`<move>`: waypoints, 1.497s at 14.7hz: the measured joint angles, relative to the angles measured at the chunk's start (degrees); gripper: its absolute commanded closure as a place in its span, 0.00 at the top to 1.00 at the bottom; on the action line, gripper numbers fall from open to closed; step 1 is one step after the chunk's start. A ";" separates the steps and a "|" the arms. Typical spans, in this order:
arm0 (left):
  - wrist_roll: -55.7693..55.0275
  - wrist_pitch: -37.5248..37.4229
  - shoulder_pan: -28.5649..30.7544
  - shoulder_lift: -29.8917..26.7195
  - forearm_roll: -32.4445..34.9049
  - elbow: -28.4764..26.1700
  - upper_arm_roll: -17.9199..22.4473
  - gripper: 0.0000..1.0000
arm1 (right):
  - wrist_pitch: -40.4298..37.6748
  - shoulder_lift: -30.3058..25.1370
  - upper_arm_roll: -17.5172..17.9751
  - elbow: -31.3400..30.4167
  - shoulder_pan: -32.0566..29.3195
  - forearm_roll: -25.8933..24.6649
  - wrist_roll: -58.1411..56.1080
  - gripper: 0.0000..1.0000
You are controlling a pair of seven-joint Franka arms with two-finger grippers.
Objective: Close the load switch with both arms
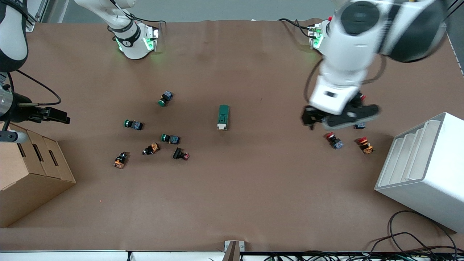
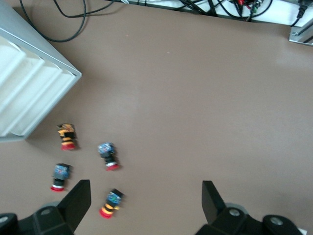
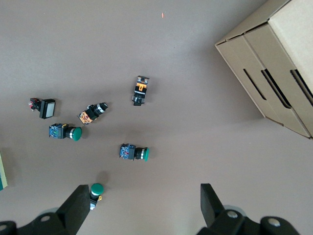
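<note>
The load switch [image 1: 223, 116], a dark green block with a cream lever at the end nearer the front camera, lies on the brown table near its middle. A sliver of it shows at the edge of the right wrist view [image 3: 2, 171]. My left gripper [image 1: 310, 119] hangs open and empty above the table, toward the left arm's end, beside several red pushbuttons; its open jaws show in the left wrist view [image 2: 145, 203]. My right gripper [image 1: 58, 116] is open and empty, up over the right arm's end of the table beside the cardboard box; its jaws show in the right wrist view [image 3: 144, 205].
Green, orange and black pushbuttons [image 1: 170, 138] lie scattered between the load switch and the cardboard box [image 1: 32, 170]. Red pushbuttons [image 1: 334, 140] lie by the left gripper. A white slotted rack [image 1: 427, 170] stands at the left arm's end. Cables [image 1: 406, 235] trail at the near edge.
</note>
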 measured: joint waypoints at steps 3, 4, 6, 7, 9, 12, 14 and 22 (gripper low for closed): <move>12.12 -1.83 6.06 -3.03 -5.74 -0.04 2.24 1.00 | 0.17 0.00 0.12 0.60 0.01 -0.01 0.00 1.00; 15.56 -2.39 6.25 -4.22 -7.40 -0.22 4.43 1.00 | 0.19 -0.01 0.13 1.05 -0.02 -0.01 -0.01 1.00; 22.17 -3.17 6.17 -7.05 -10.94 -1.67 8.41 1.00 | 0.19 0.00 0.00 2.07 -0.22 -0.01 -0.03 1.00; 25.00 -3.62 6.16 -8.75 -11.93 -3.04 9.92 1.00 | -0.01 -0.01 -0.10 2.78 -0.28 -0.06 -0.05 1.00; 27.91 -5.14 6.16 -12.20 -12.68 -6.14 11.30 1.00 | -1.36 -0.01 -0.13 4.10 -0.28 -0.31 -0.06 1.00; 28.45 -6.60 2.91 -15.97 -12.75 -9.89 14.37 1.00 | -2.88 -0.01 -0.07 4.78 -0.29 -0.31 -0.06 1.00; 30.57 -6.76 -1.64 -17.48 -12.75 -11.84 19.17 1.00 | -4.75 0.00 0.05 4.78 -0.28 -0.30 -0.05 1.00; 35.35 -6.78 -2.20 -18.08 -16.67 -12.66 21.21 1.00 | -7.84 -0.28 0.27 5.21 1.10 -0.26 4.17 1.00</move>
